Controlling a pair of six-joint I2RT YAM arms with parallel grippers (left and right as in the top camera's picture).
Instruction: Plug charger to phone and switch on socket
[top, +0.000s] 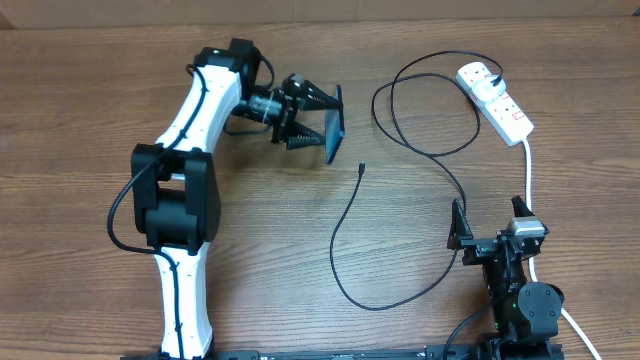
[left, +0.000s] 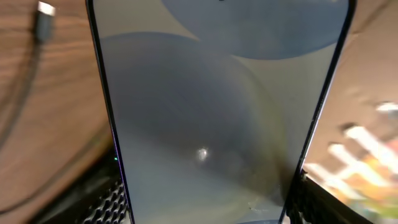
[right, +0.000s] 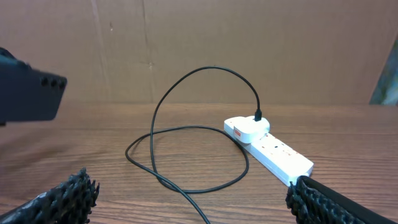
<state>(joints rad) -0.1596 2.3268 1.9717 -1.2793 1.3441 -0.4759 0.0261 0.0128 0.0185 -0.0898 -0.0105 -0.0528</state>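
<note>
Overhead: phone (top: 335, 128) in left end effector (top: 322, 118)

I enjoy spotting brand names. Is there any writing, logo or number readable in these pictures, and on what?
No text can be read anywhere.
The phone: the screen shows only blurred blue-grey shapes, no legible words.
The socket: a red mark, too small to read.

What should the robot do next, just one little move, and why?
Probably the right tool should reach toward the cable's tip and pick it up. The left tool holds the phone, the plug sits in the socket, but the tip lies loose on the table.
</note>
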